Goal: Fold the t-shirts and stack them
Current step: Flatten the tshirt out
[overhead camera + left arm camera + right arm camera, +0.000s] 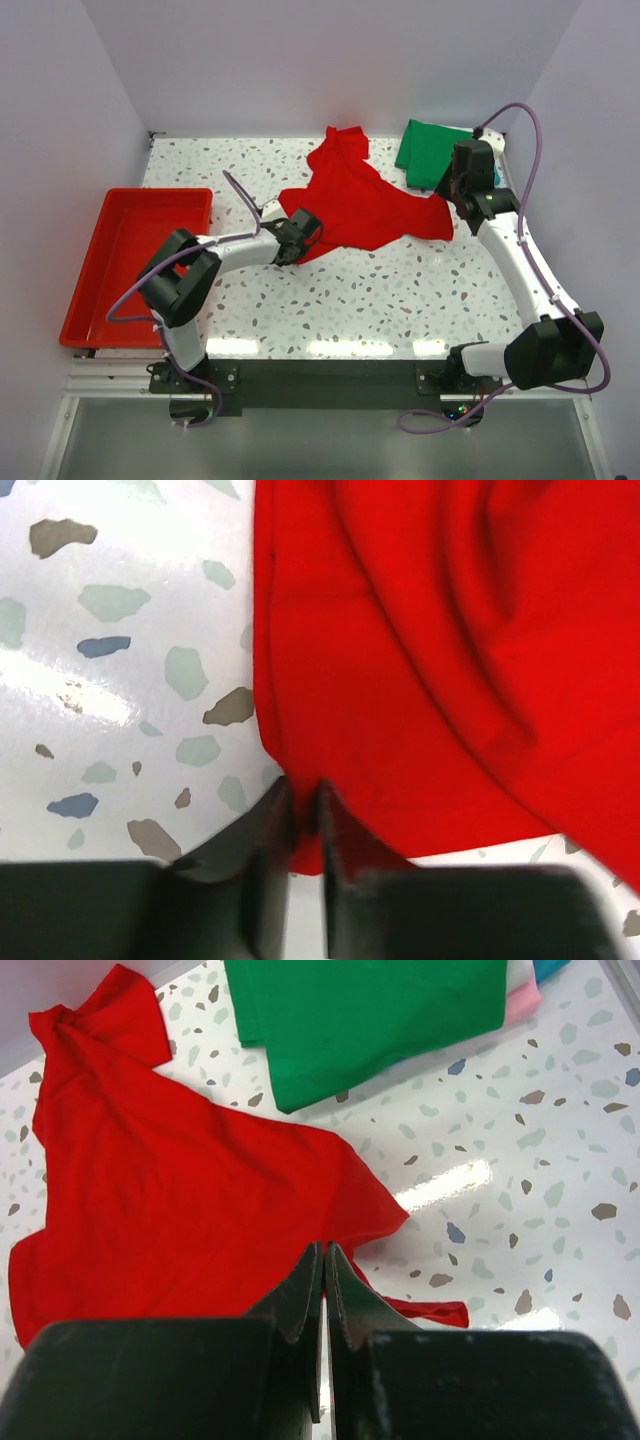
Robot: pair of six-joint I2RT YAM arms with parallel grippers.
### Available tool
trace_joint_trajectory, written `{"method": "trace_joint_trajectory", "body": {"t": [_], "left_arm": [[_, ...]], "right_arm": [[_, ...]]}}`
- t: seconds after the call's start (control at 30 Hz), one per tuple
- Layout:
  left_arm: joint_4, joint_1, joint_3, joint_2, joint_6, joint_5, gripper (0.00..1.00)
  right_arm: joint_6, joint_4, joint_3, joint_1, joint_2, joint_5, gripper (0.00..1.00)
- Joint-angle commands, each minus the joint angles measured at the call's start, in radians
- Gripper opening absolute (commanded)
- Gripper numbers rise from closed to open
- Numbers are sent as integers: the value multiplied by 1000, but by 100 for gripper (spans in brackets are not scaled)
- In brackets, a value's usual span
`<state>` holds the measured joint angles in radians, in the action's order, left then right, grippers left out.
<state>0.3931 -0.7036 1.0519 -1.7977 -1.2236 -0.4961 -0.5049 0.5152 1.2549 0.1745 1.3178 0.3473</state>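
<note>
Speckled worktop (400,290), white walls (330,60). Red t-shirt (360,205) crumpled, spread mid-worktop toward far edge. Left fingers (270,830) pinching its near-left hem. Right fingers (300,1300) pressed shut at its right corner; grip on cloth unclear. Green t-shirt (432,150) folded, far right corner.

A white terrazzo counter (400,290) flecked with grey, blue and brown chips sits in a plain booth. It is closed in by a pale lavender-grey back wall (330,60), a left wall (50,120) and a right wall (600,110). Light shows as bright glare patches (330,347) along the counter's near edge, where an aluminium rail (110,378) runs, with a dull grey surface (320,445) below it.
</note>
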Motion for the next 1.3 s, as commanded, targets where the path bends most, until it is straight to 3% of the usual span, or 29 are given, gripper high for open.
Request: {"method": "trace_joint_trajectory", "body": {"t": [0.0, 0.07, 0.37, 0.67, 0.77, 0.97, 1.1, 1.27], "left_arm": [[15, 15, 8, -28, 15, -13, 15], [12, 44, 4, 26, 59, 11, 0], [16, 236, -50, 570, 317, 47, 0], [211, 254, 193, 957, 472, 18, 0], [242, 254, 356, 998, 512, 27, 0], [265, 254, 591, 934, 584, 10, 0], [221, 254, 609, 862, 601, 2, 0], [52, 259, 531, 761, 624, -1, 0]], "right_arm": [[-15, -27, 49, -4, 6, -8, 0], [-14, -15, 73, -6, 11, -24, 0], [-18, 91, 230, -26, -55, -37, 0], [-24, 247, 373, -35, -278, -10, 0], [-4, 299, 512, -36, -331, 25, 0], [28, 349, 765, -36, -304, 10, 0], [55, 301, 818, -36, -241, -31, 0], [49, 101, 709, -36, -138, -142, 0]]}}
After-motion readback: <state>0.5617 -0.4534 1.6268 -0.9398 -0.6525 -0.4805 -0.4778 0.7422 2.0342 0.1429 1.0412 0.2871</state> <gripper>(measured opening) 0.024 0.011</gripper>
